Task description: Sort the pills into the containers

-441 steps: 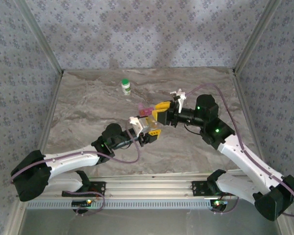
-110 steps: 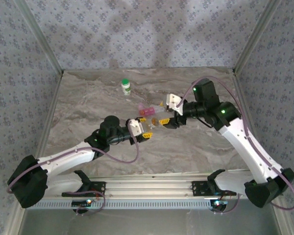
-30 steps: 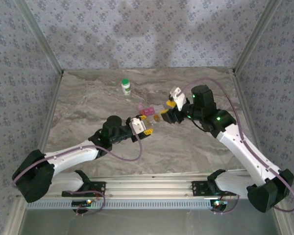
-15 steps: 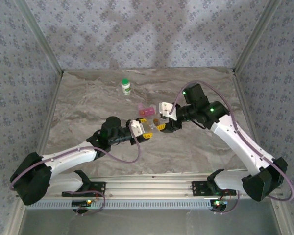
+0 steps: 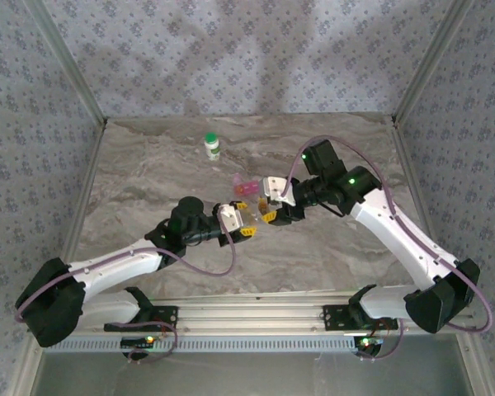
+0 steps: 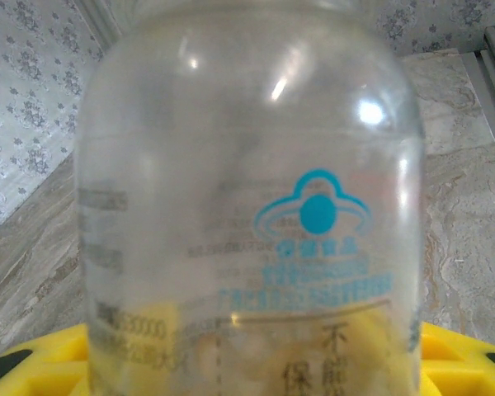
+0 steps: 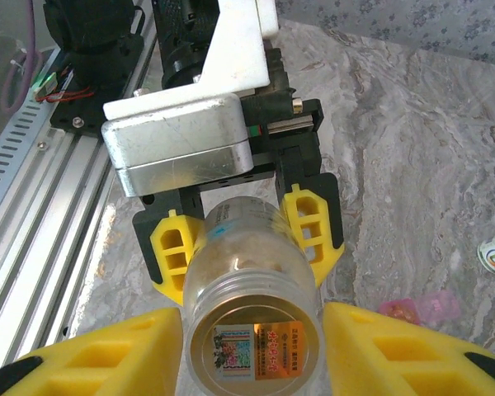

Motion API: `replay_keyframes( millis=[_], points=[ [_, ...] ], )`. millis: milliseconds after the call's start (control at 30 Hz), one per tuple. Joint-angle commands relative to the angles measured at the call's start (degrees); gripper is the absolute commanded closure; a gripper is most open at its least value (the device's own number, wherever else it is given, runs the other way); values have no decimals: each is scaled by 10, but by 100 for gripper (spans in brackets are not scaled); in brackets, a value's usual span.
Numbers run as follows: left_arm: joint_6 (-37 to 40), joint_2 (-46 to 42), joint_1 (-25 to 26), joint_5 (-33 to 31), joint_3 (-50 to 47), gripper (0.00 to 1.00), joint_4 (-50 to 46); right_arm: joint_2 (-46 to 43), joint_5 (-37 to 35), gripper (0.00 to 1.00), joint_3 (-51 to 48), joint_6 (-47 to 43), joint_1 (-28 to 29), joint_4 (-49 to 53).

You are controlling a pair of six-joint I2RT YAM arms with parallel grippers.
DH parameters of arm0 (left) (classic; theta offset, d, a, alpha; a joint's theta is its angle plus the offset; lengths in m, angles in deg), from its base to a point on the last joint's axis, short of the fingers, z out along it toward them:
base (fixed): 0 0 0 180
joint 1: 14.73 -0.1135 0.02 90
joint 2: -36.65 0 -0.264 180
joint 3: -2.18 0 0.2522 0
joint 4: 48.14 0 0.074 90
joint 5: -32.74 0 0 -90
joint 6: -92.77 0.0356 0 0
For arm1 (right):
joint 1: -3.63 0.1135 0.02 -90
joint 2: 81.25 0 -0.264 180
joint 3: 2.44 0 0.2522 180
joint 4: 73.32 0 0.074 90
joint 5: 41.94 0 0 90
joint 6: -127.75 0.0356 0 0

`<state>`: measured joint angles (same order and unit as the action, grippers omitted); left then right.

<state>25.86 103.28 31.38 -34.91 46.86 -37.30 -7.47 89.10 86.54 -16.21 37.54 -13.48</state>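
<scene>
Marble-look table point(image 5: 148, 190), patterned wallpaper walls point(image 5: 247, 58) on three sides, aluminium rail point(image 7: 33, 190) at the near edge. Both arms reach in and meet mid-table.

Left gripper point(image 7: 243, 247): clamped on the clear vial point(image 7: 252, 330), with one yellow finger point(image 7: 172, 252) pressed to each side of the vial body. The vial lies roughly level, lifted off the table, and sticks out forward from the left jaws toward the right arm. In the left wrist view the vial sits right against the lens, with blue logo and text print on the glass. There are pale yellowish lumps low inside, too blurry to identify.

Right gripper point(image 7: 252, 359): jaws part open, straddling the ringed end of the same vial. One yellow pad point(image 7: 404, 346) sits either side of it, very close. Can't tell if they actually touch or grip. A coloured label shows through that end.

Pink-and-clear pill case point(image 7: 417, 309): flat on the table, just beyond the right gripper's finger on the far side, apart from both tools.

White bottle with green cap point(image 5: 212, 147): upright, well beyond both grippers toward the back wall, further out than the pill case.
</scene>
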Motion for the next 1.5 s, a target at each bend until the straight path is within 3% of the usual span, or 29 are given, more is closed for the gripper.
replay_keyframes(
  millis=[0,167,367,600,967,1200,1300,1467],
  points=[
    [-1,-17,-2,16,12,100,7,-1,-11,49,-10,14,8,2],
    [-4,-22,-1,18,16,100,-1,-1,-12,46,-19,21,14,-8],
    [-5,-27,-1,12,12,100,-3,12,-13,61,-2,54,19,-8],
    [4,-19,-1,10,20,100,-22,19,-34,60,-5,87,40,2],
    [25,-13,3,1,34,100,-41,8,-11,72,-88,369,25,-109],
    [41,0,22,-24,40,100,-52,12,-5,77,-105,600,-10,-185],
    [43,8,29,-29,45,100,-55,-1,1,70,-114,632,-12,-212],
    [29,6,30,-27,36,100,-28,-43,-60,61,-118,612,-13,-196]
  ],
)
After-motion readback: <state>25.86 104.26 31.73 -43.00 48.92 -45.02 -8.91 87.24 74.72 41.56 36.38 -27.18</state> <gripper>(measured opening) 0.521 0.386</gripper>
